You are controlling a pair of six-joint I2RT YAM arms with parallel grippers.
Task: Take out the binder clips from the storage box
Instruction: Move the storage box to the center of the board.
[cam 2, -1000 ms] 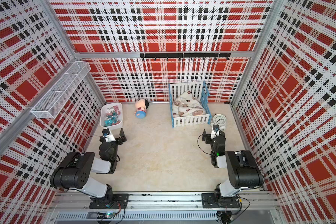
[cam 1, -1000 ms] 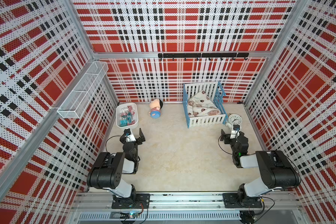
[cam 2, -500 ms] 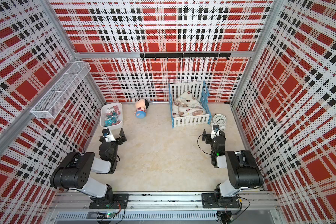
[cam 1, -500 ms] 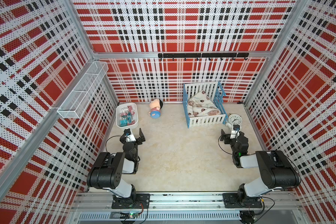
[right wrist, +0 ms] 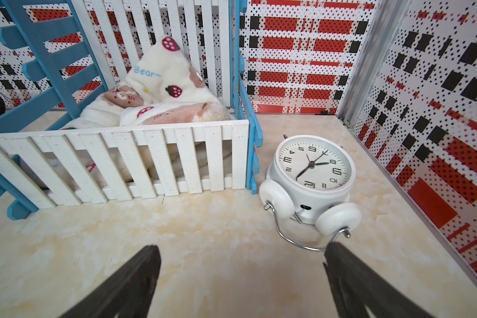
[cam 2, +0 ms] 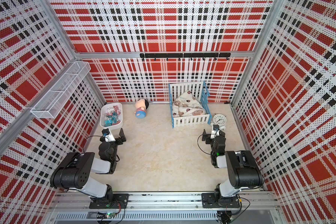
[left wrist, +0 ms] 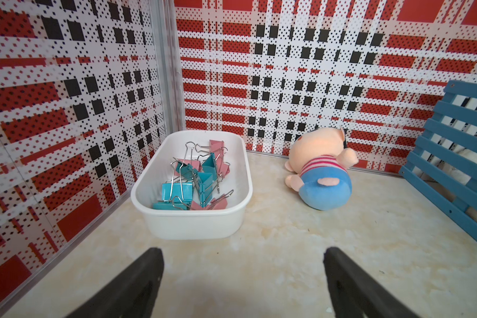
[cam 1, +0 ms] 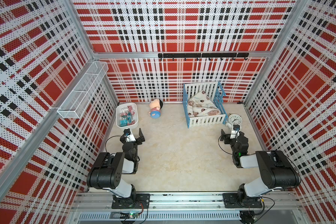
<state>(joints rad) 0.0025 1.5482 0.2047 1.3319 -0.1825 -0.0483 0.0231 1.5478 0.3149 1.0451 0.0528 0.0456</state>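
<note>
My left pincer (left wrist: 243, 256) stands wide apart over the table (left wrist: 273, 247), near its left edge, with nothing between the fingers. My right pincer (right wrist: 243, 249) gapes just as wide near the right edge and also holds nothing. Each wrist view shows only the black fingertips, cut off by the frame. In both top views one left finger is hidden behind the wrist camera.

Just beyond my left pincer sits the storage box (left wrist: 193, 223), in the table's far left corner, its long side along the left edge. The binder clips (left wrist: 196, 179) lie heaped inside it, pink and teal with silver wire handles. They are too tangled for me to count, and the box's near wall hides the lowest ones. The top views show them only as a small coloured patch.

A plush pig (left wrist: 322, 179) lies on its side by the far edge, apart from the box. My left wrist view catches only a blue end of the crib (left wrist: 438, 201). My right wrist view shows its white slatted front and the blanket (right wrist: 160, 90) bundled inside. A white alarm clock (right wrist: 311, 176) lies beside the crib towards the right edge. Its wire handle reaches one right fingertip (right wrist: 342, 264), and I cannot tell whether they touch.

Only the top views show the wire-mesh basket (cam 1: 81, 93) on the left wall and the black hook rail (cam 1: 202, 55) on the back wall.
</note>
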